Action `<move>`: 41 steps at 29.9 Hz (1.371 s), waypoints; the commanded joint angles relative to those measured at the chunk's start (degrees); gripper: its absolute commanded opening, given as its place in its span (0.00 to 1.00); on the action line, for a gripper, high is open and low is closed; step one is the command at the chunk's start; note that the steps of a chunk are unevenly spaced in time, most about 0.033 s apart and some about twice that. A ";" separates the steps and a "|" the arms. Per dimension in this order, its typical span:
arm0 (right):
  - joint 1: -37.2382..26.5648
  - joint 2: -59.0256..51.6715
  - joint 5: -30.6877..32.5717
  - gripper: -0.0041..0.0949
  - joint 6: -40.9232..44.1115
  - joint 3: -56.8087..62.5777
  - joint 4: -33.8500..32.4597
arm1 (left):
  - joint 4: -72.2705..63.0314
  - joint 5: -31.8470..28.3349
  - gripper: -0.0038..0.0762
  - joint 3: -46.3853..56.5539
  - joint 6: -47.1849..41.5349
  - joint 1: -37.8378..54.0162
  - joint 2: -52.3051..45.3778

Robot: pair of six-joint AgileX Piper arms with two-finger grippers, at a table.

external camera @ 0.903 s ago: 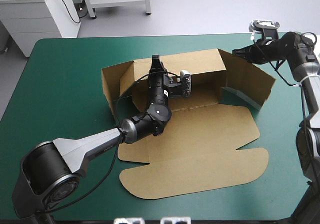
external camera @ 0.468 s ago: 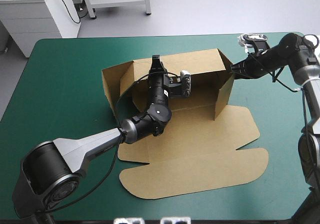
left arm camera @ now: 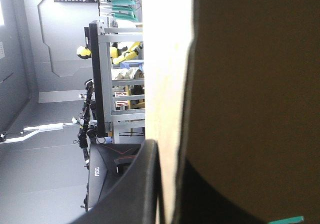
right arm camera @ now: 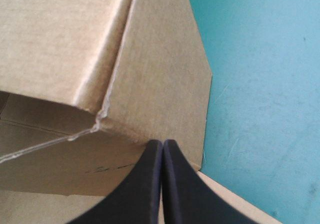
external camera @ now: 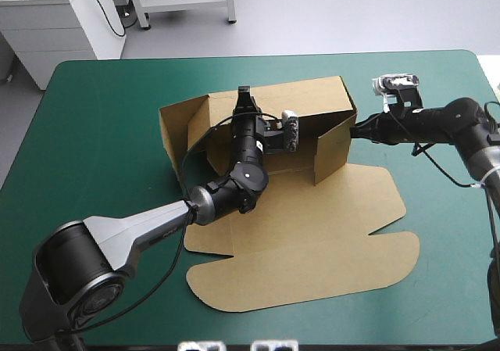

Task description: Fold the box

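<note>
**Item:** box — cut brown board in the middle of the surface, partly raised.
- Back wall and left wall stand upright.
- Right wall is angled inward over the floor panel.
- Lid lies flat toward the near edge.

**Handling (judged):**
- Light.
- Stiff across each panel, and gives only along the scored creases.
- A raised wall will probably spring back if released.
- The faces look smooth, so a sideways push may slide the whole sheet unless one wall is held.
- Best hold is a pinch on a free top edge, or a flat press close to a crease.

**Left gripper**: fingers pinch the back wall's top edge, with the board between them.

**Right gripper**: fingers pressed together into one point, tip against the right wall's outer face.

**Views:**
- Only the high view shows the full layout, the lid and both arms.
- The right wrist view shows the tip's contact and a rough corner crease — neither is legible from above.
- The left wrist view shows the board's pale edge running between its own fingers, and little else of the box.
</note>
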 commanded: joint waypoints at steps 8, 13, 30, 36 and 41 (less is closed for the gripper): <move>-0.15 -2.05 -4.18 0.09 -15.60 3.17 8.92 | 1.16 -0.30 0.04 -1.13 -0.96 -0.17 -2.40; -0.15 -2.05 -4.26 0.41 -19.40 3.17 9.36 | 1.16 -0.30 0.04 -1.13 -0.96 -0.17 -2.40; 0.08 -0.12 -1.69 0.77 -29.81 3.94 18.01 | 1.16 -2.95 0.04 -1.13 -0.59 -0.17 -2.40; 3.05 -0.15 -10.32 0.75 -34.19 8.14 22.49 | 1.32 -2.85 0.04 -1.13 -0.09 -0.17 -2.40; 8.59 -0.15 -18.09 0.71 -40.79 9.80 27.50 | 1.41 -2.85 0.04 -1.13 -0.09 -0.17 -2.40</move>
